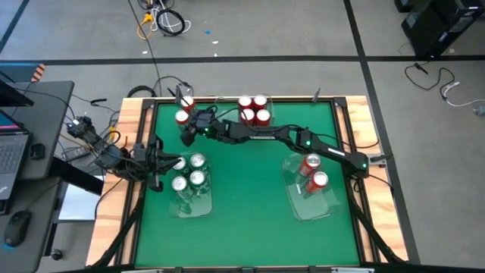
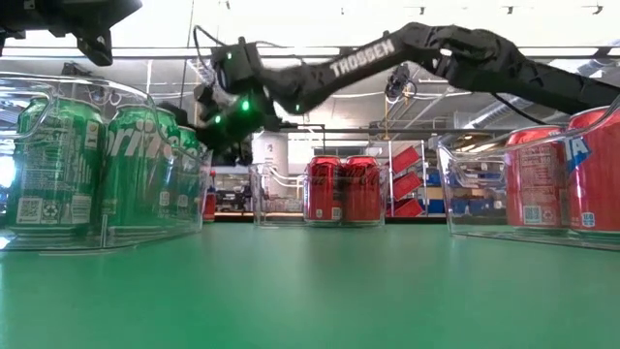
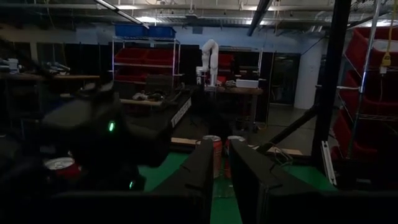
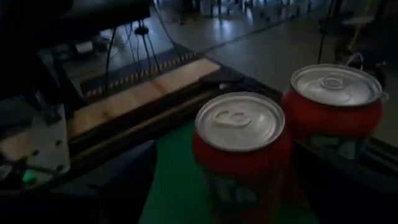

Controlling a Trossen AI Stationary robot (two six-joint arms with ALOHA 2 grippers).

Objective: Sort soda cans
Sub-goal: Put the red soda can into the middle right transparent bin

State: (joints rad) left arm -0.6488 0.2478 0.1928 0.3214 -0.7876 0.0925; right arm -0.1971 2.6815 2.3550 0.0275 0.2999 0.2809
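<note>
Two red soda cans (image 1: 184,110) stand upright on the green table at its far left corner. My right gripper (image 1: 186,123) reaches across to them and is open. In the right wrist view its fingers (image 4: 118,180) stand on either side of the nearer red can (image 4: 239,149); the other red can (image 4: 336,106) stands beyond it. Whether a finger touches the can, I cannot tell. Green cans (image 1: 189,173) stand in a clear tray (image 1: 182,210) at the left. My left gripper (image 1: 161,161) waits beside that tray, slightly open and holding nothing.
Several red cans (image 1: 254,110) stand in a clear tray at the far middle. Two red cans (image 1: 312,171) stand in a clear tray (image 1: 311,214) at the right. Wooden rails (image 1: 348,114) border the table. The green middle (image 1: 250,182) has room.
</note>
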